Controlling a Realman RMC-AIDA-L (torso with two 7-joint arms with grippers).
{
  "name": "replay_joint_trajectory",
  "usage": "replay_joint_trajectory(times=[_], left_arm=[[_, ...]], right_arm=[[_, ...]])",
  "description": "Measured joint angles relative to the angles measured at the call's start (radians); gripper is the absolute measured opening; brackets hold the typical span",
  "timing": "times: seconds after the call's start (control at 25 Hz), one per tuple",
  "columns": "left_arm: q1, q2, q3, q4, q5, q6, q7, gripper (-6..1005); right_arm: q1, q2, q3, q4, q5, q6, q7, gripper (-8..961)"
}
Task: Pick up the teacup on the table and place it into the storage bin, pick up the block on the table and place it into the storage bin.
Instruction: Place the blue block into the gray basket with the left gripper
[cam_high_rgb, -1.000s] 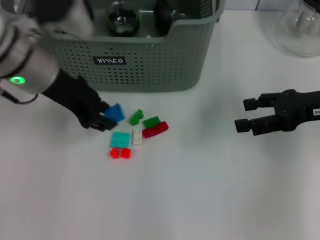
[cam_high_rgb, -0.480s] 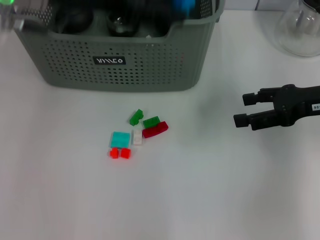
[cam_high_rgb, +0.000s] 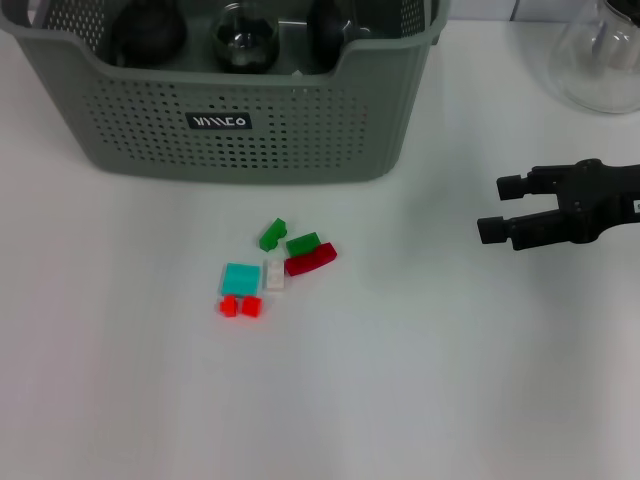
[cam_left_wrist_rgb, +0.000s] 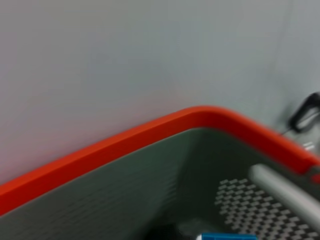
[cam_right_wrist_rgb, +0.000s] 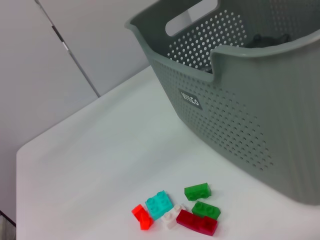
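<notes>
The grey-green storage bin (cam_high_rgb: 300, 130) stands at the back of the table, also seen in the right wrist view (cam_right_wrist_rgb: 240, 115). Three dark rounded vessels (cam_high_rgb: 240, 40) sit inside it; I cannot tell which is the teacup. In front of the bin lies a cluster of small blocks: two green (cam_high_rgb: 272, 235), dark red (cam_high_rgb: 311, 259), white (cam_high_rgb: 274, 274), teal (cam_high_rgb: 240, 278) and red (cam_high_rgb: 240, 306). My right gripper (cam_high_rgb: 498, 207) hovers open and empty, well right of the blocks. The left gripper is out of the head view. Its wrist view shows a perforated grey wall and a blue block (cam_left_wrist_rgb: 227, 236) at the picture's edge.
A clear glass flask (cam_high_rgb: 605, 50) stands at the back right corner. The left wrist view shows an orange rim (cam_left_wrist_rgb: 150, 135) above the grey wall. White tabletop spreads around the blocks and toward the front.
The left arm lifted the blue block off the table, carried it over the bin and left the head view. The right gripper drifted slightly right.
</notes>
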Motion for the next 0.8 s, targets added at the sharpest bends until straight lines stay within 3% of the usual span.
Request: replay_joint_trajectory(times=[0.24,0.4,0.68,0.8], left_arm=[[-0.081,-0.019,0.045,-0.114,0.226,-0.121,-0.117,436],[-0.084,-0.033,0.049,-0.12,0.252,-0.151,-0.122,474],[-0.078,-0.028,0.047,-0.119,0.254,-0.158,-0.123,540],[-0.058,-0.027,0.043,-0.072,0.242,-0.13,-0.11,678]], right_arm=[[0.006,-0.002,0.0,-0.001,-0.001,0.009,-0.001,946],[0.01,-0.001,-0.002,0.001,-0.001,0.011,-0.002,946],[0.012,0.001,-0.003,0.0,-0.001,0.012,-0.002,946],[0.014,0.001,-0.006,0.0,-0.001,0.012,-0.002,946]])
